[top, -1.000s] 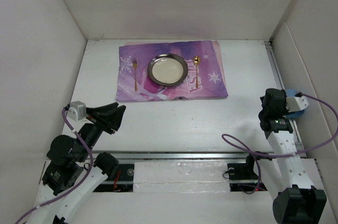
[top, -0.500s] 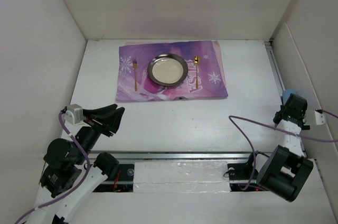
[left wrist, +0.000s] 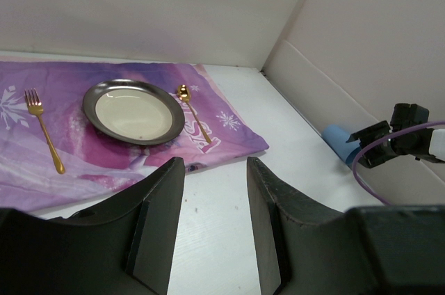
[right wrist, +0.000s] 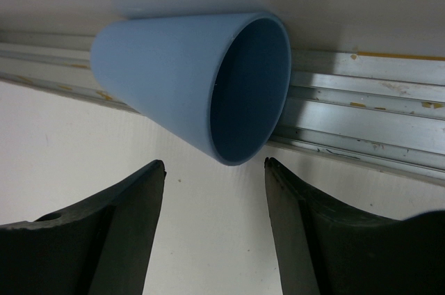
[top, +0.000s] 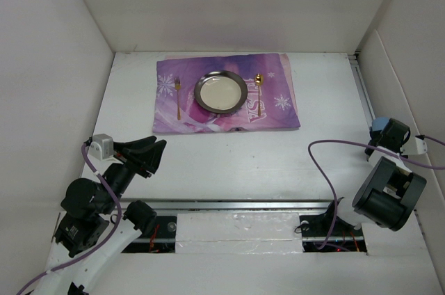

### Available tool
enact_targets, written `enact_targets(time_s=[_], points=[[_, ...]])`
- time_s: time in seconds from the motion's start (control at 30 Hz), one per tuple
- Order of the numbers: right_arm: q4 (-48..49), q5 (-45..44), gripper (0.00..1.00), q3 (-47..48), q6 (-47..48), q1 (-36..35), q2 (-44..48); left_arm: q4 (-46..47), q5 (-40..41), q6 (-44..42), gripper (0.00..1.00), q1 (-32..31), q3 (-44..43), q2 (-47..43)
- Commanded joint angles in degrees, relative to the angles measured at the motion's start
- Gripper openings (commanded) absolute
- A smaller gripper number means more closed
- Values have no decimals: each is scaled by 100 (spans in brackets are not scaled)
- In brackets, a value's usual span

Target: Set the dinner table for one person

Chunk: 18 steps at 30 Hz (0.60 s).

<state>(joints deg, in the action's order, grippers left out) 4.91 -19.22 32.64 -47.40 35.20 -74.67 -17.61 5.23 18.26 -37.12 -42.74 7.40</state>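
Blue cup (right wrist: 174, 79) on side against rail (right wrist: 361, 121), right claw (right wrist: 213, 170) spread before it; left claw (left wrist: 213, 166) spread.

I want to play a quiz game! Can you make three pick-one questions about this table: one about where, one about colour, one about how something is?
1. Seen from above, which side of the plate is the fork on? A) right B) left C) on top
2. What colour is the cup? A) red B) green C) blue
3. How is the cup? A) lying on its side B) standing up C) upside down
Answers: 1 B, the spoon is on the right. 2 C, it is light blue. 3 A, its mouth faces sideways.
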Motion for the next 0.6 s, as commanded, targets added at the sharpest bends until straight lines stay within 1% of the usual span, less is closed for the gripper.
enact_targets(time_s=[0.0, 0.1, 0.13, 0.17, 0.23, 0.27, 0.3, 0.33, 0.4, 0.43, 0.53, 0.57], points=[[766, 514, 63, 216, 55, 223, -301, 179, 74, -16, 38, -32, 3, 174], [976, 630, 59, 216, -50, 224, -557, 187, 83, -24, 38, -32, -6, 244], [994, 683, 55, 260, -33, 224, -609, 187, 83, -24, 38, -32, -6, 271], [890, 700, 49, 312, 19, 224, -679, 187, 74, -24, 38, -32, -6, 306], [854, 736, 45, 453, 55, 224, -715, 179, 65, -33, 38, -32, 3, 332], [889, 744, 39, 462, 90, 224, -689, 187, 57, -33, 37, -32, -6, 350], [889, 745, 39, 488, 90, 224, -680, 187, 48, -33, 38, -32, -6, 367], [907, 736, 36, 506, 90, 276, -663, 196, 39, -42, 38, -32, -6, 385], [968, 771, 32, 506, 82, 277, -662, 187, 39, -42, 37, -32, -6, 403], [942, 771, 28, 584, 99, 277, -689, 187, 39, -42, 37, -32, -6, 403], [819, 797, 11, 691, 125, 277, -803, 196, 57, -42, 37, -32, -6, 411], [836, 797, 3, 691, 143, 277, -803, 187, 65, -42, 37, -32, -6, 394]])
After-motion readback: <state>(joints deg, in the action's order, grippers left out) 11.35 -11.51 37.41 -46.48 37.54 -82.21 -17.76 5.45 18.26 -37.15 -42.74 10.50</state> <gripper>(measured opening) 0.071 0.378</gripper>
